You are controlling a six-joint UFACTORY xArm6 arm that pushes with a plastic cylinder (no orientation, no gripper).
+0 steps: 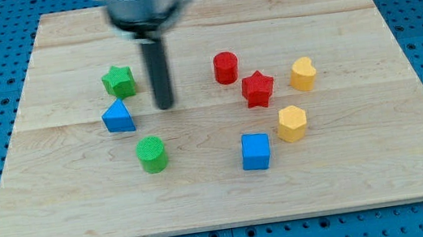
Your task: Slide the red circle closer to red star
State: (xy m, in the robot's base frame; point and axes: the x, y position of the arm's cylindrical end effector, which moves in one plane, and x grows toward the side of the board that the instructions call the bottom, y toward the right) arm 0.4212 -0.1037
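Note:
The red circle (225, 67) stands on the wooden board right of centre. The red star (257, 89) lies just to its lower right, a small gap between them. My tip (165, 106) is at the end of the dark rod, left of the red circle by a wide gap. The tip sits between the green star (118, 81) and the red circle, to the right of the blue triangle (118, 117) and above the green circle (151, 154). It touches no block.
A yellow heart (302, 74) lies right of the red star. A yellow hexagon (291, 123) and a blue cube (255, 151) lie below it. The wooden board (367, 180) sits on a blue pegboard.

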